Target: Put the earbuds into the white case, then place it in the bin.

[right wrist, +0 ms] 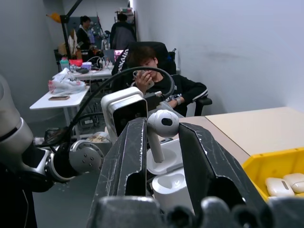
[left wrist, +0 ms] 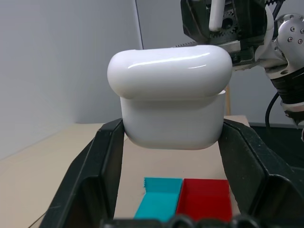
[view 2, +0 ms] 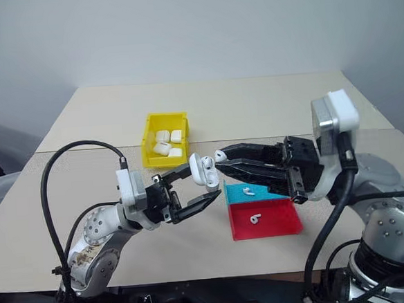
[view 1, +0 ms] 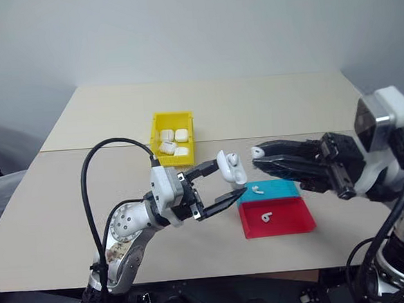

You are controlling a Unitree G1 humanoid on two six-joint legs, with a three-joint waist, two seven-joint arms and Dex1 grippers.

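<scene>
My left gripper (view 1: 229, 180) is shut on the white case (view 1: 232, 169), held in the air over the table with its lid flipped open. In the left wrist view the case (left wrist: 171, 95) sits clamped between both fingers (left wrist: 95, 166). My right gripper (view 1: 258, 157) comes in from the right, shut on one earbud (view 1: 257, 151), its tips a short gap from the case. The right wrist view has that earbud (right wrist: 161, 126) pinched just above the open case (right wrist: 172, 184). Two more earbuds (view 1: 258, 189) (view 1: 266, 217) lie in the tray. The yellow bin (view 1: 159, 120) stands behind, on the table.
The blue-and-red tray (view 1: 294, 223) lies on the table below my grippers. Several white cases (view 1: 174, 143) fill the bin. A seam runs across the tabletop (view 1: 87, 201). In the right wrist view a seated person (right wrist: 156, 71) and a cluttered desk (right wrist: 61, 95) sit beyond the table.
</scene>
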